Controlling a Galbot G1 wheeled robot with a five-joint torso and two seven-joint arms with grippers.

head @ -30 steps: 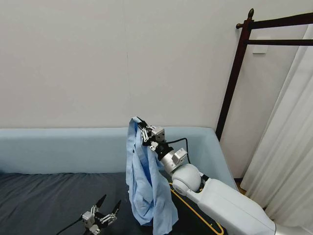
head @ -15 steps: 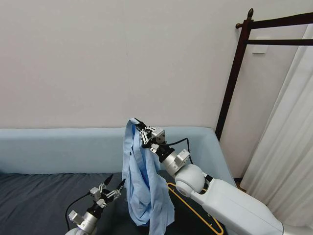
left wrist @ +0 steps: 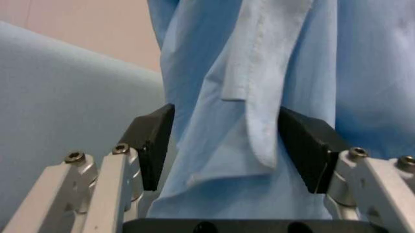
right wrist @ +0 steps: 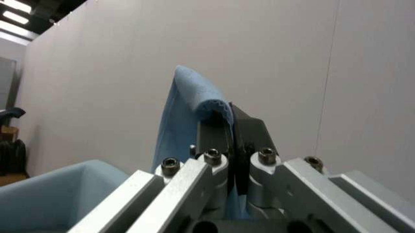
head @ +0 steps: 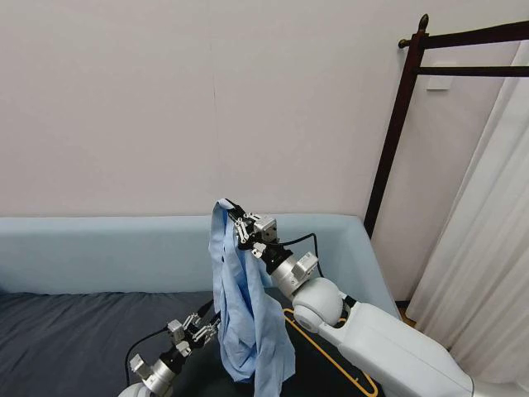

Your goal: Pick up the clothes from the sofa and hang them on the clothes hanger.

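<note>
Head view: sofa (head: pixel 99 248) against wall (head: pixel 165 99).

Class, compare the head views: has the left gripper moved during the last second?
Yes. Against the sofa, the left gripper has risen and shifted rightward, its open fingers now flanking the blue shirt that the right gripper holds up.

Bright, even indoor light; soft, faint shadows.

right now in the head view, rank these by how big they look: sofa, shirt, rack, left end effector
1. sofa, spanning most of the width
2. shirt and rack: not ranked, since the rack reaches higher but is thin and cut off by the frame
3. left end effector, smallest
</note>
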